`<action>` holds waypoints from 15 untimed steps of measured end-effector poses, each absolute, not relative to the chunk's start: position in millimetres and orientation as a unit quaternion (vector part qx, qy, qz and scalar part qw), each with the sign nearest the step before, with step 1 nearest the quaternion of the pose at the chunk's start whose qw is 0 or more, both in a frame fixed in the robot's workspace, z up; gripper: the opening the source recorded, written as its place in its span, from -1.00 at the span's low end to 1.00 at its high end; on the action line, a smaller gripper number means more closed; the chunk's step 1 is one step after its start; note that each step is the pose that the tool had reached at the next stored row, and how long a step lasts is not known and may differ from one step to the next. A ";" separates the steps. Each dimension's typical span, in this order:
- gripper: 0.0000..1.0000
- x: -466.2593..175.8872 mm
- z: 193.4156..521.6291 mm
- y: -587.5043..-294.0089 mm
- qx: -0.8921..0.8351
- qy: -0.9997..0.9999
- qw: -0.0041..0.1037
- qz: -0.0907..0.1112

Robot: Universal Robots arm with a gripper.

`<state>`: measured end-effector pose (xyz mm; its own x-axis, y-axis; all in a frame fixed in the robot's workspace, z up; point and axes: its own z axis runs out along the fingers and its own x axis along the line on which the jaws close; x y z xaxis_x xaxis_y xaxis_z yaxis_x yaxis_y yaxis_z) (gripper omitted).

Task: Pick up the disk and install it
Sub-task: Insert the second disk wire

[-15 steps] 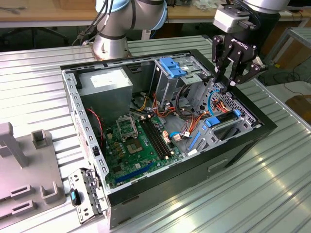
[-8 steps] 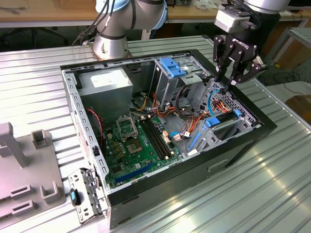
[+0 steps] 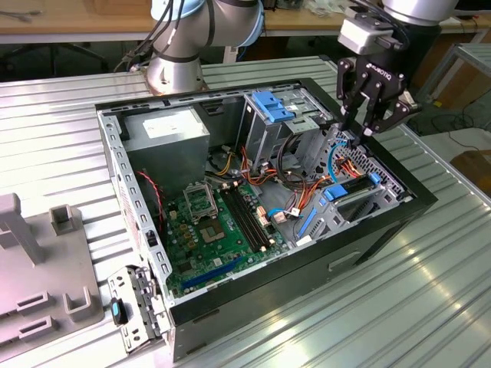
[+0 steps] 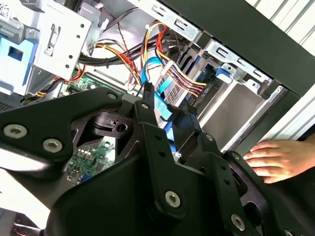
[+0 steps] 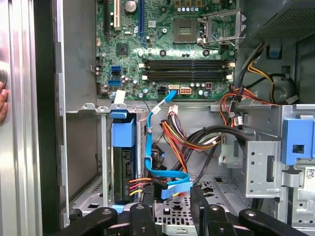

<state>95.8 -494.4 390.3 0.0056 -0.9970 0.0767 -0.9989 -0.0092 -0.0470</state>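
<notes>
The gripper [image 3: 360, 129] hangs over the open computer case [image 3: 383, 222], at the end nearest the case's front panel, its two black fingers drawn narrow with only a slim gap between the tips, and nothing is held between them. In the first wrist view the fingertips [image 5: 147, 196] sit right at the loop of one flat blue data cable [image 5: 167, 179], beside a bundle of red, yellow and black power wires [image 5: 187, 140]; whether they touch the cable I cannot tell. The disk [image 3: 353, 188] is already seated in the case, just below the gripper: one dark drive standing on edge in its bay, framed by a bright blue carrier rail, and in the first wrist view it [image 5: 123, 162] shows beside the cable loop with coloured wires plugged into its end. Further into the case from the disk stands one tall grey drive cage [image 3: 265, 130] topped by one blue plastic bracket [image 3: 270, 104]. Beyond that lies one green motherboard [image 3: 207, 230] with a row of dark memory slots [image 5: 187, 70] and one processor socket [image 5: 186, 29]. One power supply [image 3: 165, 132] fills the far corner of the case. One person's hand [image 4: 280, 158] rests on the ribbed metal table [image 3: 430, 307] just outside the case wall nearest the disk. A grey moulded fixture [image 3: 38, 276] lies on the table beyond the case's rear end.
</notes>
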 end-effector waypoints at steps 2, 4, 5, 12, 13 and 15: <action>-0.15 95.8 389.4 -494.0 0.709 -0.704 0.010 0.044; -0.15 95.8 388.3 -493.7 0.709 -0.704 0.010 0.044; -0.15 95.8 387.6 -493.6 0.709 -0.704 0.010 0.044; -0.15 95.8 385.6 -493.6 0.709 -0.704 0.010 0.044; -0.15 95.8 385.6 -493.6 0.709 -0.704 0.010 0.044; -0.15 95.8 385.5 -493.6 0.709 -0.704 0.010 0.044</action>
<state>95.8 -493.6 385.5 0.0055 -0.9970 0.0768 -0.9989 -0.0091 -0.0469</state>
